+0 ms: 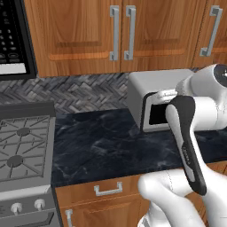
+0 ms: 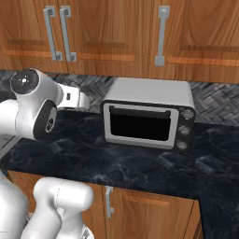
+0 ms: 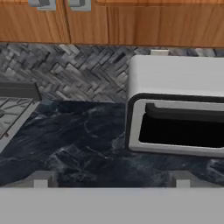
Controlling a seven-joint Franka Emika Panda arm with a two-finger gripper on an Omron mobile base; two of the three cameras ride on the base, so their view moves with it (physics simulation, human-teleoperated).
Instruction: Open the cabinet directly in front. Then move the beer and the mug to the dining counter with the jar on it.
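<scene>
The cabinet (image 1: 88, 35) of reddish-brown wood hangs on the wall straight ahead, both panelled doors closed. Its two silver bar handles (image 1: 122, 33) meet at the middle seam, and the cabinet (image 2: 93, 32) sits at upper left in the right base view. In the hand view the lower ends of the handles (image 3: 61, 3) touch the top edge. My gripper (image 3: 111, 179) is open, its two fingertips (image 3: 41, 178) wide apart with nothing between them, high above the black counter and about level with the cabinet's lower edge. The beer, the mug, the jar and the dining counter are out of view.
A silver toaster oven (image 1: 155, 95) stands on the black marble counter (image 1: 102, 142) right of my hand. A gas stove (image 1: 22, 146) lies to the left under a black microwave (image 1: 13, 35). Another wall cabinet door (image 2: 200, 32) hangs to the right. Drawers with silver handles (image 1: 107, 189) run below.
</scene>
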